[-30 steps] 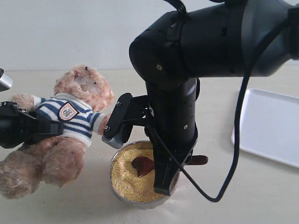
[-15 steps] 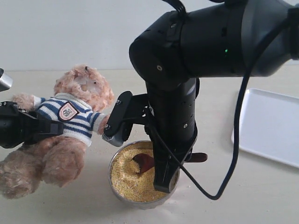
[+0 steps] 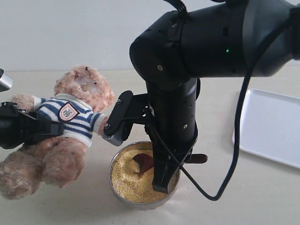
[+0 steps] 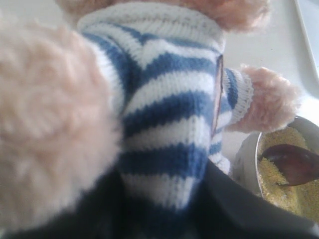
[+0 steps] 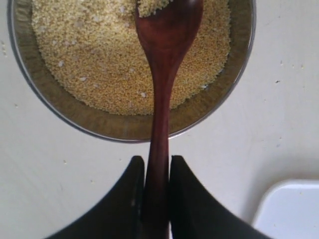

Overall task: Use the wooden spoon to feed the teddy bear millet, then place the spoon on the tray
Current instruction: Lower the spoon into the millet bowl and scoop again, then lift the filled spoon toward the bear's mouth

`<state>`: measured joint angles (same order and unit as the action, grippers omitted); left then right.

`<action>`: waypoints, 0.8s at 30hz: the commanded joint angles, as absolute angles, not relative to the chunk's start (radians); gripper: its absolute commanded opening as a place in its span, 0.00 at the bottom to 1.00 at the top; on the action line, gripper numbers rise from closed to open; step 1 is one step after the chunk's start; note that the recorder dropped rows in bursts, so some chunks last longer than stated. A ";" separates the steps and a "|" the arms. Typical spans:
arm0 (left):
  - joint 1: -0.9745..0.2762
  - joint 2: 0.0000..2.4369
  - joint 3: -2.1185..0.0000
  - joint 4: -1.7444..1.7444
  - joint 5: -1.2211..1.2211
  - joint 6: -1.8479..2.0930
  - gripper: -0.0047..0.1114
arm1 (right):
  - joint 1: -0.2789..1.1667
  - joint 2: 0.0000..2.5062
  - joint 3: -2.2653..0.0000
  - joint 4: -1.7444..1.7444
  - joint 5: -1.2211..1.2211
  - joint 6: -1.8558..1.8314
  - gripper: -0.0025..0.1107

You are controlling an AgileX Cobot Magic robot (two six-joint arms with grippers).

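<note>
Grips wooden spoon (image 5: 164,74) by the handle in right end effector (image 5: 157,167), tip sunk in millet (image 5: 89,59). Clamps teddy bear (image 3: 70,117) at the striped torso in left end effector (image 3: 47,127).

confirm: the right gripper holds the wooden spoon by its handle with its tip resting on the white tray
No. The right gripper holds the wooden spoon by its handle, but its tip sits in the millet, not on the tray; the right wrist view shows this.
</note>
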<state>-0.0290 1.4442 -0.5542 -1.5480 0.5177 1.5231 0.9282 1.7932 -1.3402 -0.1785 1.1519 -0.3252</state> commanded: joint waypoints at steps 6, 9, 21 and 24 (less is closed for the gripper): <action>-0.033 1.443 -0.552 -1.556 0.530 1.527 0.08 | 0.929 1.706 -1.338 -0.171 1.169 -0.321 0.02; -0.033 1.443 -0.552 -1.556 0.530 1.527 0.08 | 0.929 1.706 -1.338 -0.129 1.180 -0.325 0.02; -0.033 1.443 -0.541 -1.551 0.548 1.527 0.08 | 0.929 1.697 -1.338 -0.083 1.221 -0.318 0.02; -0.033 1.443 -0.541 -1.551 0.548 1.527 0.08 | 0.929 1.654 -1.338 -0.076 1.221 -0.312 0.02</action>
<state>-0.0290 1.4442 -0.5398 -1.5459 0.5299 1.5231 0.9282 1.6943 -1.3402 -0.0781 1.2150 -0.3163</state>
